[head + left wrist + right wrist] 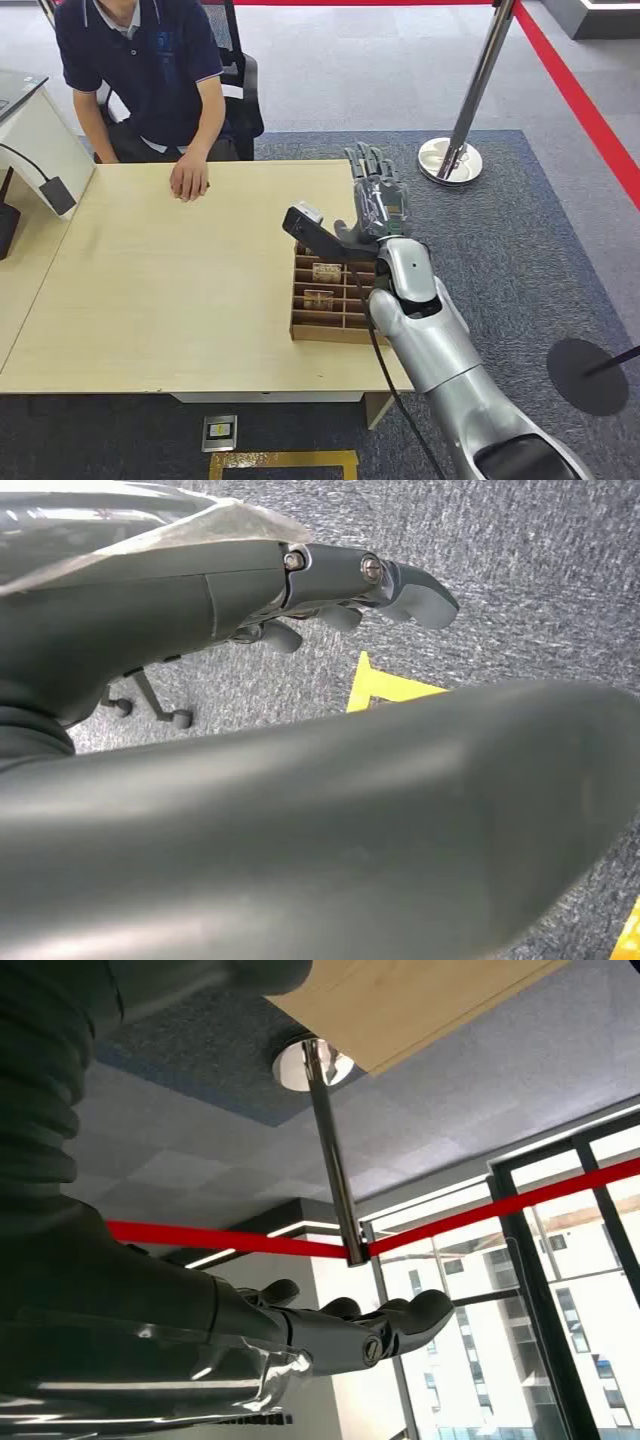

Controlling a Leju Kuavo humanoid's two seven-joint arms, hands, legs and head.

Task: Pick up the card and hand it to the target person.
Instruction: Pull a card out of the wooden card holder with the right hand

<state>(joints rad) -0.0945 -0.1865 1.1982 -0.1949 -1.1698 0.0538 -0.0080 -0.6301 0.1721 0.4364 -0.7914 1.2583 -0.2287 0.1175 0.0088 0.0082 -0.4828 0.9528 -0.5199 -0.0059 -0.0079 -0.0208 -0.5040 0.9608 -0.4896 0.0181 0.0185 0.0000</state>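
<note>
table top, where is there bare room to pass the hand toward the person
The table is bare across its middle and left, between the wooden divider box and the person's hand. It is crowded at the right edge, where the right hand hovers over the box, and at the far left by the black adapter.

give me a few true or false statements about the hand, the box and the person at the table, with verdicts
1. The right hand is raised above the wooden box, fingers spread. True.
2. The right hand holds a card. False: nothing shows between its fingers; cards lie in the box's slots.
3. The person sits at the far side of the table, one hand resting on it. True.
4. The box stands at the table's left end. False: it stands near the right end, close to the near edge.
5. The person's hand touches the box. False: bare tabletop lies between them.
</note>
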